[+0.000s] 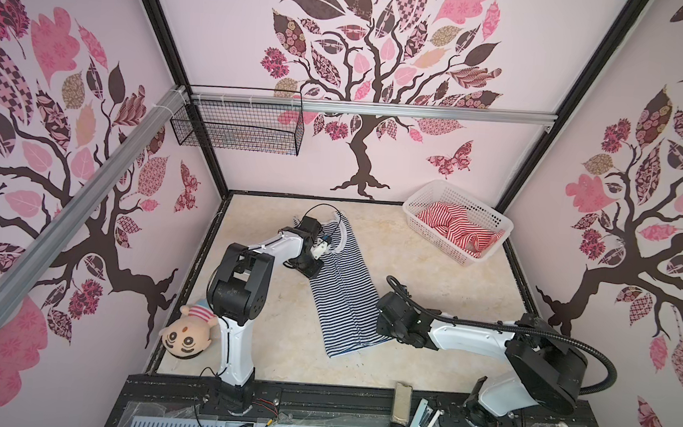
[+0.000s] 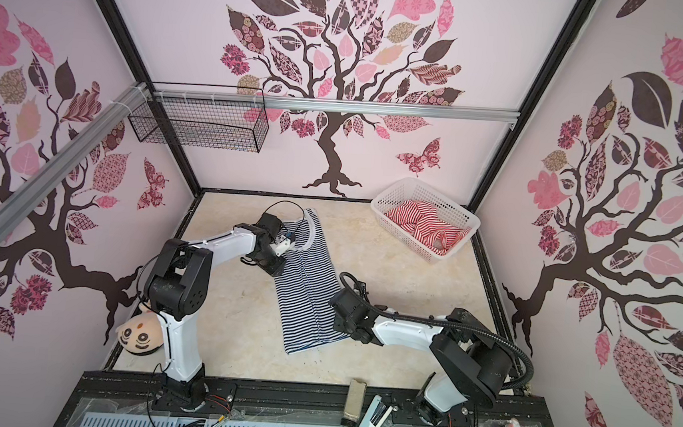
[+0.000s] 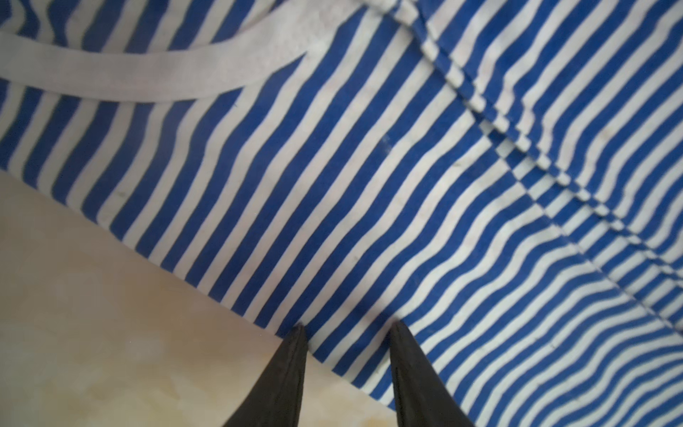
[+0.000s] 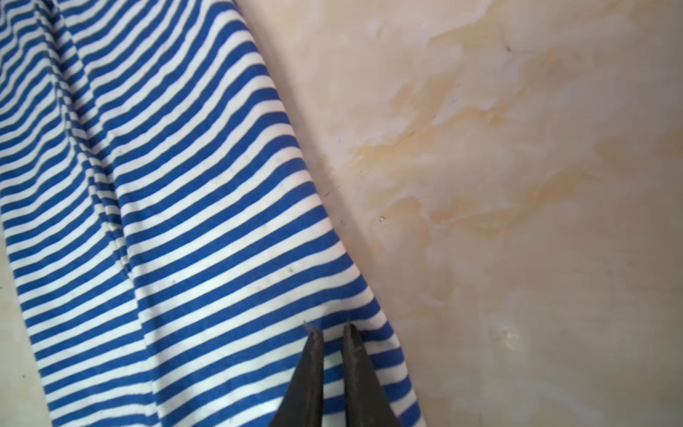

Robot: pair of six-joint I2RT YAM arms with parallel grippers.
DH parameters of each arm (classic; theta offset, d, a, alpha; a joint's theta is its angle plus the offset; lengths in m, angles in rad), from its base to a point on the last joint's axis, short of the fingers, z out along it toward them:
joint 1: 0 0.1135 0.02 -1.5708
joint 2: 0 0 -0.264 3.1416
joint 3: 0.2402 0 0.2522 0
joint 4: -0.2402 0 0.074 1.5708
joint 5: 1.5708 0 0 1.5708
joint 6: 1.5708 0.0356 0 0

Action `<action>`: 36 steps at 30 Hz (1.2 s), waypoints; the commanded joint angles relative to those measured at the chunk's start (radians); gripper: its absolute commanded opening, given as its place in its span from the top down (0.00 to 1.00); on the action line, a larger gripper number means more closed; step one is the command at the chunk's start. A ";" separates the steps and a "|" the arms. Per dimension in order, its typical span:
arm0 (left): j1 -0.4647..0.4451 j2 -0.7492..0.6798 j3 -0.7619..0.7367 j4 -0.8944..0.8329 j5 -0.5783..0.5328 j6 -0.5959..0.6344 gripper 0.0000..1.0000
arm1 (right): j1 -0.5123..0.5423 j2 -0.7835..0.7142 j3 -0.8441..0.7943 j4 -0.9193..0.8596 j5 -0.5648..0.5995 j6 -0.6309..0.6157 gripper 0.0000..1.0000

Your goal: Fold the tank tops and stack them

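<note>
The navy-striped tank top (image 1: 342, 289) lies on the middle of the table (image 1: 431, 263) as a long narrow strip. Its strap end is far and its hem near, and the long axis slants a little to the right as it comes toward me. The left pincer (image 3: 347, 327) is at the far end on the strip's left edge, near the pale strap trim. Its jaws stand partly apart with the tips touching the border of the cloth, and nothing is clamped between them. The right pincer (image 4: 329, 327) is at the near end, just inside the right edge. Its jaws are almost together with only a sliver of gap, and I cannot tell whether they have pinched any cloth. With an arm at each end, I judge the coming fold will bring one end over the other along that axis. The red-striped tank top (image 1: 461, 228) sits crumpled in the white basket (image 1: 474, 202) at the far right, closer to the right arm. The table is smooth marbled cream, with pink tree-patterned walls around it. A plush doll (image 1: 186, 336) lies at the near left.
</note>
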 commanded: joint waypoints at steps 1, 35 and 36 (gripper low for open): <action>-0.009 0.092 0.063 -0.017 -0.025 0.013 0.59 | 0.027 0.018 -0.062 -0.062 -0.064 0.060 0.84; -0.100 -0.674 -0.589 0.055 -0.013 0.103 0.41 | 0.178 -0.193 -0.110 -0.042 -0.160 0.207 0.58; -0.101 -0.696 -0.603 0.057 -0.009 0.101 0.41 | 0.178 -0.192 -0.115 -0.032 -0.162 0.215 0.57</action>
